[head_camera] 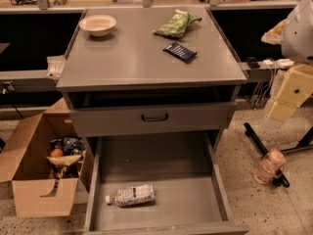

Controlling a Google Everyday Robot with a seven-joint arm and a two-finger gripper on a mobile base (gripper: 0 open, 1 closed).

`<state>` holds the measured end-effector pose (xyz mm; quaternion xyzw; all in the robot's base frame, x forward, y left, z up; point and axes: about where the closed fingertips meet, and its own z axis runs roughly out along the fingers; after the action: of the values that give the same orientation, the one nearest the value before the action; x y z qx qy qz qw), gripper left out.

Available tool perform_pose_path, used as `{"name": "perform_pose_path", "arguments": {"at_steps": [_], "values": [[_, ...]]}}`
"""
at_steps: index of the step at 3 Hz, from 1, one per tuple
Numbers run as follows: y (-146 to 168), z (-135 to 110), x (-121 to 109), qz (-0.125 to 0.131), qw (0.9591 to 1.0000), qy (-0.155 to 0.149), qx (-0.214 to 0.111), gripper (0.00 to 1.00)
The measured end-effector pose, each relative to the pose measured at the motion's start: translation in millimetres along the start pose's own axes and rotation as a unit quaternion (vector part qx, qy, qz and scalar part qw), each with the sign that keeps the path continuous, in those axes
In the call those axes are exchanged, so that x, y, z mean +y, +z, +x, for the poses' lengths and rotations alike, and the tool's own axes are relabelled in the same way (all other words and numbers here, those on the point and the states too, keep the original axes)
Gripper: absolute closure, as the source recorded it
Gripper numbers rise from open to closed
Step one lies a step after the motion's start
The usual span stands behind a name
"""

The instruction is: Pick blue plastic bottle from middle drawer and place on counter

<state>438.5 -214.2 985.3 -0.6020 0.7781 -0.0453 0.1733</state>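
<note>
**Figure. Bottle in the drawer, pick not yet begun.** The bottle (131, 195) lies on its side on the floor of the drawer (221, 192). It is near the front left corner, with its cap pointing at the left wall, and it touches neither wall.

The drawer stands pulled out below the upper drawer front (154, 117), so you can reach the bottle from above. That front and the tabletop (137, 62) overhang the drawer's rear, so keep your descent over the forward part.

The pincer (283, 104) hangs at the right edge of the view, beside the cabinet and well apart from the bottle, well above the level of the tabletop. You cannot tell from here whether it is apart or together, and nothing can be seen in it.

The bottle is round and lies flat, so it will probably roll if nudged. A grasp across its body, at right angles to its long axis, looks the safer choice.

The tabletop bears:
- a bowl (98, 25) at rear left;
- a snack bag (177, 23) at rear right;
- a dark packet (180, 51) just in front of the bag.

The front part left of the packet shows bare surface and should take the bottle.

On the floor, a cardboard box (29, 180) stands to the left and a jar (269, 165) to the right. Neither belongs to the task.
</note>
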Motion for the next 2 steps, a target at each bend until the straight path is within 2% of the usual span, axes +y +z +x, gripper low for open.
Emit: {"name": "perform_pose_path", "arguments": {"at_steps": [1,2], "values": [[0.0,-0.1,0.0,0.000,1.0000,0.000,0.000,0.00],[14.8,-11.9,-1.1,-0.018,0.9997,-0.018,0.001,0.00]]}}
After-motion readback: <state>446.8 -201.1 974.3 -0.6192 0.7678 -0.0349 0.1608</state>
